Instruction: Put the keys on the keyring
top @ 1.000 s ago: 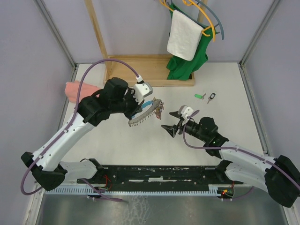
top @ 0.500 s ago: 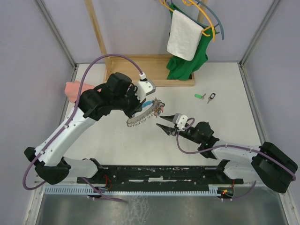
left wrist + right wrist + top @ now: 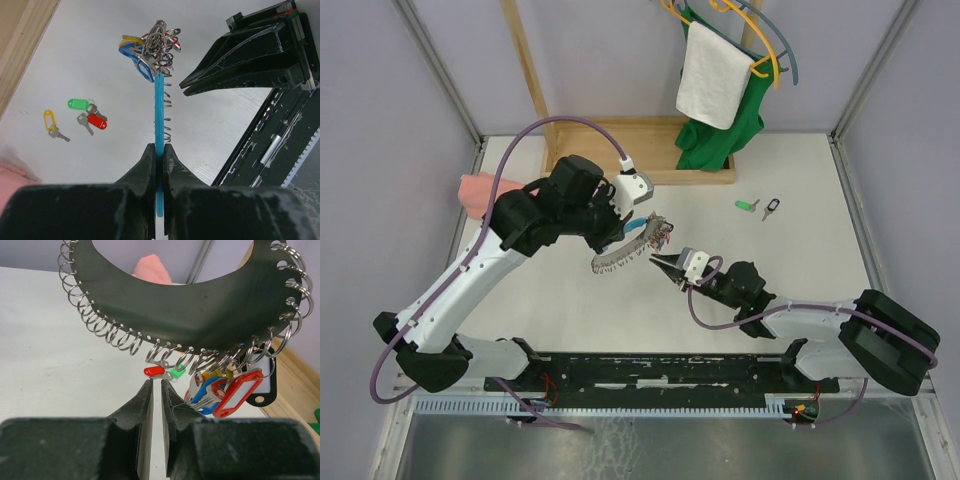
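1. the right gripper [image 3: 664, 262] has slid left toward the keyring [image 3: 620, 255], and its jaws, spread wide a second ago, now stand nearly together with a slim gap and nothing seen in it
2. the left gripper [image 3: 159, 151] pinches the keyring's blue strip above the middle of the worktop [image 3: 800, 180]; the coloured tags hang just right of the right gripper's tips
3. loose keys [image 3: 89, 117] lie on the worktop beyond

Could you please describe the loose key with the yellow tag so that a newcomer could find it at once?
Start at the pink cloth at the left edge of the table; just beyond it, three loose keys lie on the white surface. The yellow-tagged key is the one nearest the cloth and lies alone, while the green-tagged key and the red-tagged key lie together.
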### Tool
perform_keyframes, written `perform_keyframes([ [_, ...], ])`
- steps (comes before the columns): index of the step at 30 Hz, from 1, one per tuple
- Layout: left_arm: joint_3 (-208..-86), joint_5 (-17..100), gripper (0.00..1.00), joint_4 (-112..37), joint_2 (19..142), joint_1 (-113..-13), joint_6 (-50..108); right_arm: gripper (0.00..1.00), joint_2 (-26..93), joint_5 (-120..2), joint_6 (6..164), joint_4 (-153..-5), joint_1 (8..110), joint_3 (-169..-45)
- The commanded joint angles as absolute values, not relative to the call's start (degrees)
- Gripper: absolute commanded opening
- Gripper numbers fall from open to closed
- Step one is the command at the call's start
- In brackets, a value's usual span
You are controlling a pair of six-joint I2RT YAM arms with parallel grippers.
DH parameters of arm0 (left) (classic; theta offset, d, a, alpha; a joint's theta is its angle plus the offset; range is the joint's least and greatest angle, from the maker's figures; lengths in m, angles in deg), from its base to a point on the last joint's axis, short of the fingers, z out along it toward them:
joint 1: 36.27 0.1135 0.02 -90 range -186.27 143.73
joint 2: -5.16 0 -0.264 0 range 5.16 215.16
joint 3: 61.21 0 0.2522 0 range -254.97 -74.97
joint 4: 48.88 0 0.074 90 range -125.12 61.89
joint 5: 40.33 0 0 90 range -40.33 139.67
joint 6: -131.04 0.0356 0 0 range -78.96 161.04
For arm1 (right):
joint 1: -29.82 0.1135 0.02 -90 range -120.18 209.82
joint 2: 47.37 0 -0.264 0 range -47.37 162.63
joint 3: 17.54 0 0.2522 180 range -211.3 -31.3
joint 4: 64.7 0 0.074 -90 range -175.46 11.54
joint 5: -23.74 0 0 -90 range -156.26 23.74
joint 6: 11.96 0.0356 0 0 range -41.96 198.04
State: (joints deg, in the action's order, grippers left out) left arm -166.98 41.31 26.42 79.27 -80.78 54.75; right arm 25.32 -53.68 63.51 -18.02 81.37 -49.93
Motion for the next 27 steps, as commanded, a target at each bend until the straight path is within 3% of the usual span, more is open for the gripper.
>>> perform_keyframes([
  [1, -169.4, 38.7, 0.03, 24.1, 78.5, -81.4, 53.4, 0.18, 26.6, -56.0, 62.3, -11.7, 81.9, -52.6],
  [12, -169.0, 37.9, 0.03, 24.1, 78.2, -81.6, 53.2, 0.16, 28.1, -59.0, 61.7, -9.5, 82.2, -53.0],
  [27, -168.9, 37.5, 0.03, 23.9, 78.2, -81.7, 52.9, 0.29, 29.0, -57.6, 63.4, -9.5, 82.3, -53.5],
])
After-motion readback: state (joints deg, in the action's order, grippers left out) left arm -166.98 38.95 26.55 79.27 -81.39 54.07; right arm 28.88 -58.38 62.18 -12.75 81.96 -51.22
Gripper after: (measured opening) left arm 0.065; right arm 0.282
